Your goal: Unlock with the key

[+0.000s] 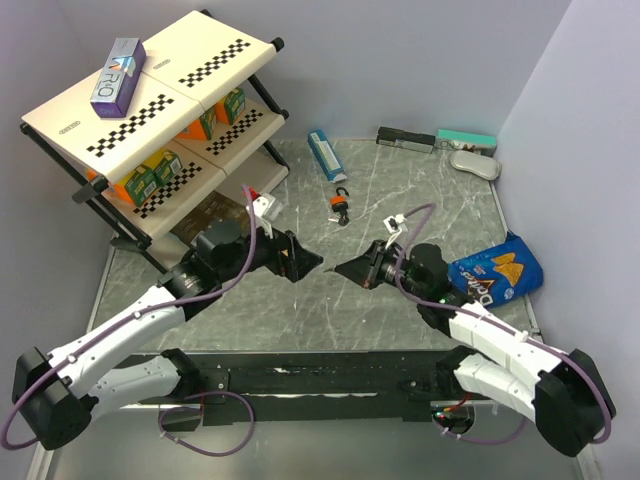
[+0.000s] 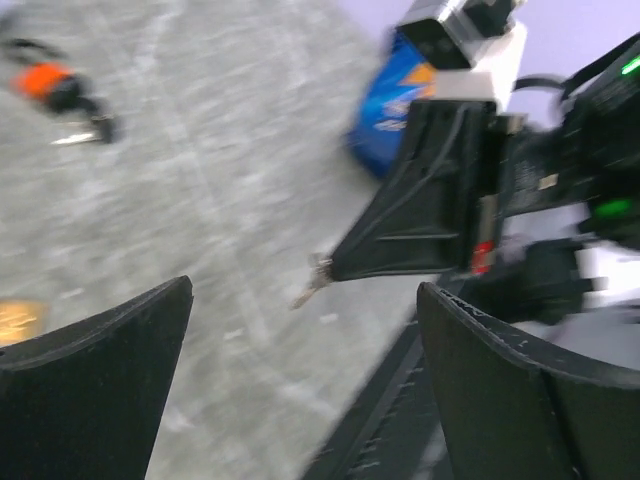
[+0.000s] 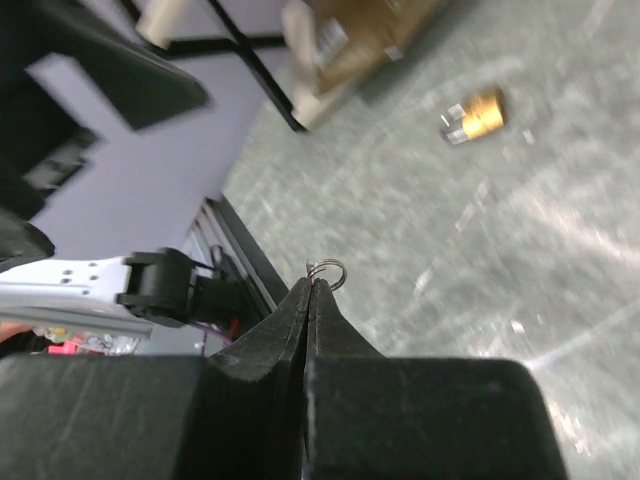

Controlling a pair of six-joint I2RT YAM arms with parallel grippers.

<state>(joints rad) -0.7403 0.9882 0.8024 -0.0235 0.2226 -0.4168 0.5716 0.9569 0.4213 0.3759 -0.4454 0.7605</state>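
We see the right gripper (image 1: 345, 270) pressed fully together, with no gap between its black fingers (image 3: 285, 330). It pinches the key (image 2: 314, 280) at its very tip. In the right wrist view only a small wire ring (image 3: 328, 269) peeks out above the closed tips. In the blurred left wrist view a thin metal piece, which seems to be the key, juts from the tip toward the left arm.

The key is held in the air over the middle of the table (image 1: 420, 200), clear of its surface.

The left gripper (image 1: 303, 262) faces the right one, tip to tip and just apart. Its jaws are spread wide and hold nothing.

The orange padlock (image 1: 341, 205) lies flat on the table beyond both grippers, toward the far edge and well apart from the key. The small brass padlock (image 3: 475, 115) lies on the table near the foot of the shelf rack (image 1: 175, 50), which stands at the far left corner. A blue Doritos bag (image 1: 497, 272) lies by the right edge, just behind the right arm.
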